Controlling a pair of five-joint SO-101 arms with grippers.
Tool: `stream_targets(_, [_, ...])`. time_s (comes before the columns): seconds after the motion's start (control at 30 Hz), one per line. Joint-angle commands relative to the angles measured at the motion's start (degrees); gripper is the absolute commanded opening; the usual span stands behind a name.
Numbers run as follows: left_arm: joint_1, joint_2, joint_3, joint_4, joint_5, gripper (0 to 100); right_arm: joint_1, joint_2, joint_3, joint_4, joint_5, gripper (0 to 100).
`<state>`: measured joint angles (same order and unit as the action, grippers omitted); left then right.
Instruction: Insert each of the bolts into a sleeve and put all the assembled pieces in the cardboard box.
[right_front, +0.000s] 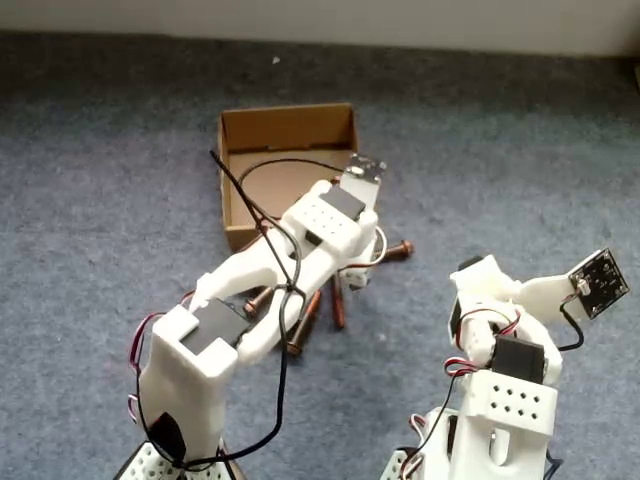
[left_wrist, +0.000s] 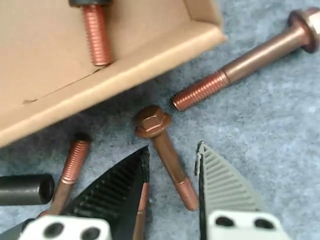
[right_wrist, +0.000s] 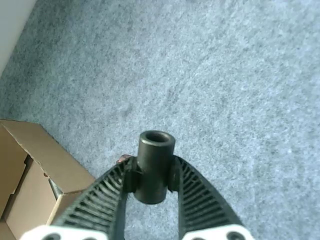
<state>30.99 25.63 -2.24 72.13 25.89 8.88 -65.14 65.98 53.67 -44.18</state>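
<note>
My left claw (left_wrist: 173, 147) hangs open above the carpet (left_wrist: 280, 140), gripping nothing, its fingers either side of a bolt (left_wrist: 170, 165) that lies just beside the box (left_wrist: 115, 85). A second bolt (left_wrist: 96, 37) lies inside the box. My right claw (right_wrist: 151, 167) is clamped on a sleeve (right_wrist: 155, 152), held upright over the carpet.

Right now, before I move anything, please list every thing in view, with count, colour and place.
box: one, brown, on carpet.
bolts: at least four, copper, loose on carpet beside box.
boxed bolt: one, copper, dark end, inside box.
sleeves: two, black; one on carpet, one in right gripper.
carpet: one, grey-blue, under everything.
left gripper: one, black and grey, open over a bolt.
right gripper: one, black, shut on a sleeve.
</note>
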Motion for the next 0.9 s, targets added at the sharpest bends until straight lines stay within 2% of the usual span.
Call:
stream_targets(0.0, [-1.27,0.92,-0.84,-1.32,0.53,18,0.22,-1.10,-0.31,-1.19,0.00,0.5])
stream_targets(0.33, [-1.54,5.49,-4.53,-2.29,0.53,17,0.22,-1.10,-0.31,-1.19,0.00,0.5])
stream_targets(0.5, [-1.54,5.85,-4.53,-2.73,0.44,11,0.22,-1.10,-0.31,-1.19,0.00,0.5])
stream_targets(0.87, [-1.63,5.32,-4.53,-2.29,0.44,7,0.22,-1.10,-0.31,-1.19,0.00,0.5])
